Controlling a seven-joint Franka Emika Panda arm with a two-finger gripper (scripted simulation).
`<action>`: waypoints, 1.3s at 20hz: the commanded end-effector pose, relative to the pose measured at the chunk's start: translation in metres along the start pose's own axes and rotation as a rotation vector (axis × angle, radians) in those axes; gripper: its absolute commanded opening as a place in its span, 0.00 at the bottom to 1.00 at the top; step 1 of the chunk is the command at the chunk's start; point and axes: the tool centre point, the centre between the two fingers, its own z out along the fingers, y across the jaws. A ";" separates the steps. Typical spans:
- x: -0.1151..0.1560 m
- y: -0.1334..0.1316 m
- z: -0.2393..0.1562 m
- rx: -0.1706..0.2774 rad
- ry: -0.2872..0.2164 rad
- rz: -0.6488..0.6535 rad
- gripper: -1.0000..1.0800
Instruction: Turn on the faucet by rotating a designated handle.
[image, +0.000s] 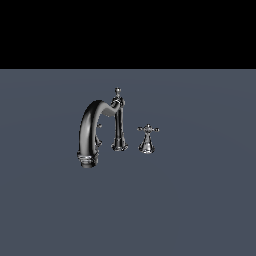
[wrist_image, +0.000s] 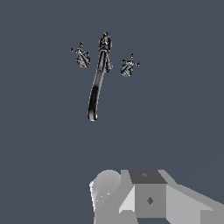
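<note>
Looking from the wrist, you see only the gripper (wrist_image: 148, 197) body, so you cannot tell whether its fingers are apart. It sits well apart from the faucet (image: 95, 131). Approach comes first: aim for the cross handle (image: 148, 131) beside the tall post (image: 118, 120).

There is no text, label, brand, number or sign that can be read in either of the views.
</note>
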 end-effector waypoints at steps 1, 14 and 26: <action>-0.005 -0.010 0.012 -0.005 -0.036 -0.022 0.33; 0.045 0.018 0.227 -0.003 -0.283 -0.151 0.26; 0.149 0.077 0.323 0.090 -0.137 0.133 0.39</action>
